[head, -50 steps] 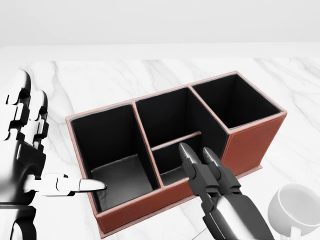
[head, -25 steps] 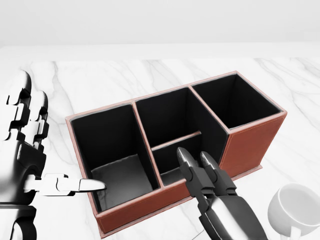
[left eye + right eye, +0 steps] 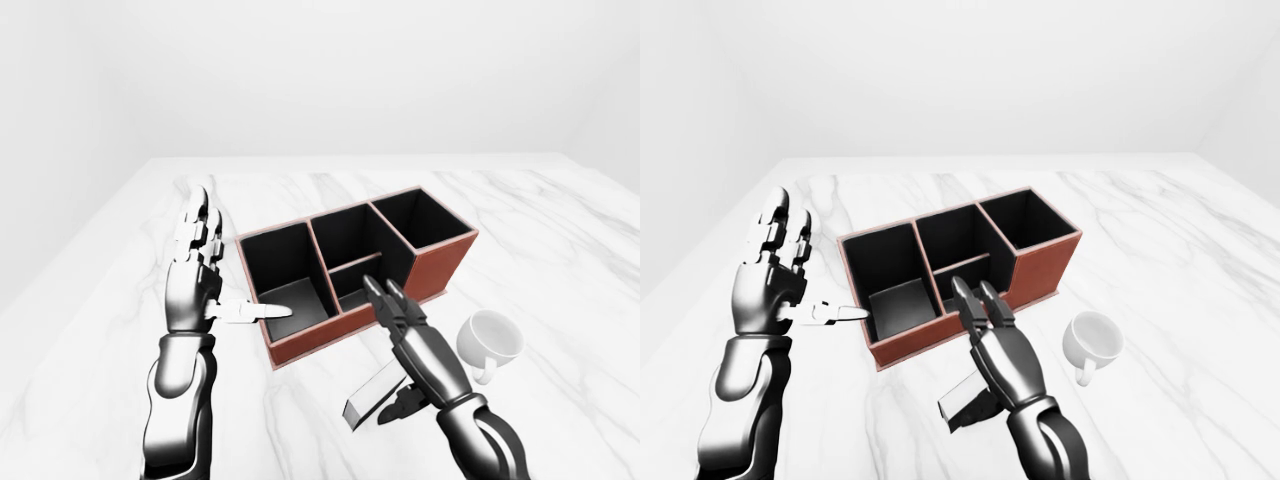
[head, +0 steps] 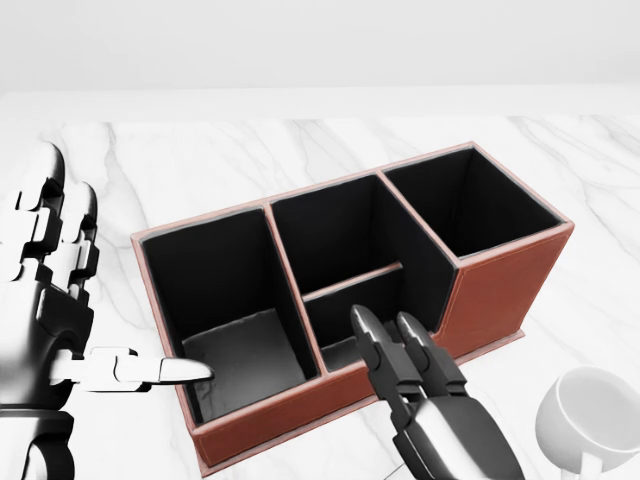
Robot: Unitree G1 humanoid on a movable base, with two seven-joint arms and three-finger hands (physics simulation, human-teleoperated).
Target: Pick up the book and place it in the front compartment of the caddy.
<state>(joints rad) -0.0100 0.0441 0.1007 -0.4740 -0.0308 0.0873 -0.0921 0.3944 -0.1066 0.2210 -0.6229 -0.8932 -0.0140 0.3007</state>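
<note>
right robot hand point(image 3: 405, 335) comes in from the bottom of the left-eye view, 2 fingers point(image 4: 388, 352) stretched straight out toward the caddy point(image 3: 440, 265), tips over its near brown wall at the small middle compartment. thumb below curls against the book point(image 3: 370, 396); how firm the hold is, cannot tell, the palm hides the contact. book is a flat grey slab, tilted, under the right robot hand, low above or on the table point(image 3: 90, 330), cannot tell which. it is outside the caddy, just beside its near wall.

left robot hand point(image 3: 198, 275) stands upright at the left of the views, spread wide, 2 fingers pointing up, thumb stuck out sideways to the right. thumb tip reaches over the left end of the caddy at its big left compartment. holds nothing.

caddy: reddish-brown outside, black inside, lies diagonal on the table, right end further up in the views. 4 compartments: 1 big at left, 1 big at right, the middle split into 2 by a low divider. all 4 show only black walls and grey floor.

white mug point(image 3: 490, 340) on the table to the right of the right robot hand, near the caddy's right end, not touching it, opening tipped toward the camera, handle low.

table is white marble with grey veins, plain pale wall point(image 3: 320, 70) above it.
</note>
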